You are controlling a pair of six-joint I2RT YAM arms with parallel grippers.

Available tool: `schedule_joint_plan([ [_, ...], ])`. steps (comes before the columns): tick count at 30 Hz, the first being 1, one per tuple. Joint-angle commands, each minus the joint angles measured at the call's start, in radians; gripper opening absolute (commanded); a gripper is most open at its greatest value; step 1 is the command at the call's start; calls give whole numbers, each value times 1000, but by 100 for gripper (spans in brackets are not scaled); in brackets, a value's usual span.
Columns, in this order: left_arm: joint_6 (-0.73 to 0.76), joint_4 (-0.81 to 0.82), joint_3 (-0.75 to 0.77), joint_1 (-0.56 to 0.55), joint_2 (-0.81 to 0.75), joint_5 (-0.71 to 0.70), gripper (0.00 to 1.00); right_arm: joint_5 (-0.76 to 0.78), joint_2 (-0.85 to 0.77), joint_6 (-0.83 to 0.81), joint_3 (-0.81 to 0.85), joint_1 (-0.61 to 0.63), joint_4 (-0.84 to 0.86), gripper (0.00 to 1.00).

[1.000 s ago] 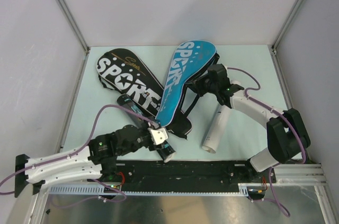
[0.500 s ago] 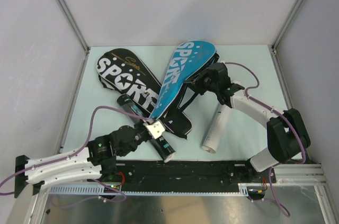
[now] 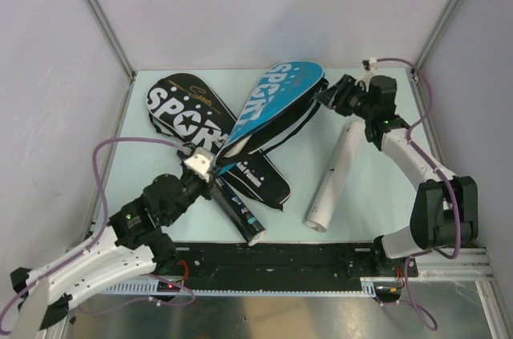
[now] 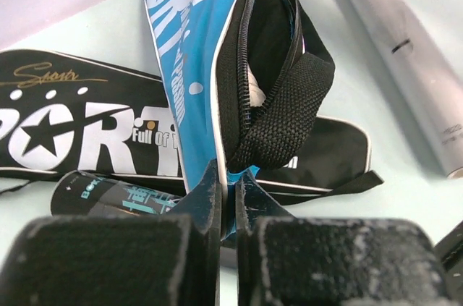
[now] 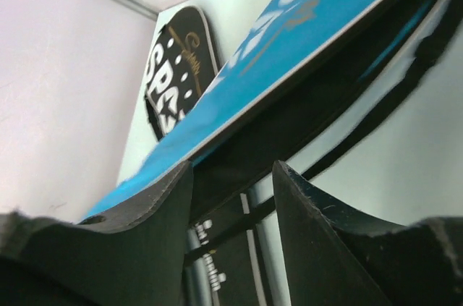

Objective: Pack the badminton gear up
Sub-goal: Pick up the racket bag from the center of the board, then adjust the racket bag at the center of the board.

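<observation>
- Blue cover (image 3: pixel 272 105): mid-table, lying across the black cover (image 3: pixel 178 110), long axis near-left to far-right, side zip gaping.
- Left gripper (image 3: pixel 202 161): pinched shut on its narrow near end.
- Right gripper (image 3: pixel 335 95): jaws apart, empty, just beside the wide far end, so judged nearer for spreading the opening.

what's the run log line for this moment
left gripper: shut on blue cover, narrow end | right gripper: open by its wide end | white tube, black tube: on table

Bright, even light, soft shadows; the right pincer (image 5: pixel 231 176) looms blurred.
</observation>
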Motion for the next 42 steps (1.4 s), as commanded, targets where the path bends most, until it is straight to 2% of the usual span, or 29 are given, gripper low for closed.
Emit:
schedule_joint_plan([
  [1,-189,-13,86,73,-68,88,0,-142,71,-164,33,-106,153,51],
  [6,-267,-65,135,125,-112,172,0,-174,199,-147,78,-177,192,53],
  [9,-299,-107,164,135,-127,208,0,-152,278,-71,103,-195,234,55],
  [13,-341,-144,186,138,-159,216,0,-68,352,50,110,-207,258,48],
  [20,-385,-156,190,139,-195,240,0,-28,507,149,172,-144,340,46],
  [26,-388,-156,184,140,-198,253,0,-51,612,229,241,-90,494,46],
  [34,-383,-164,178,140,-194,274,0,-31,612,231,288,-66,577,46],
  [42,-383,-177,169,140,-188,304,0,-17,597,261,296,-84,633,40],
])
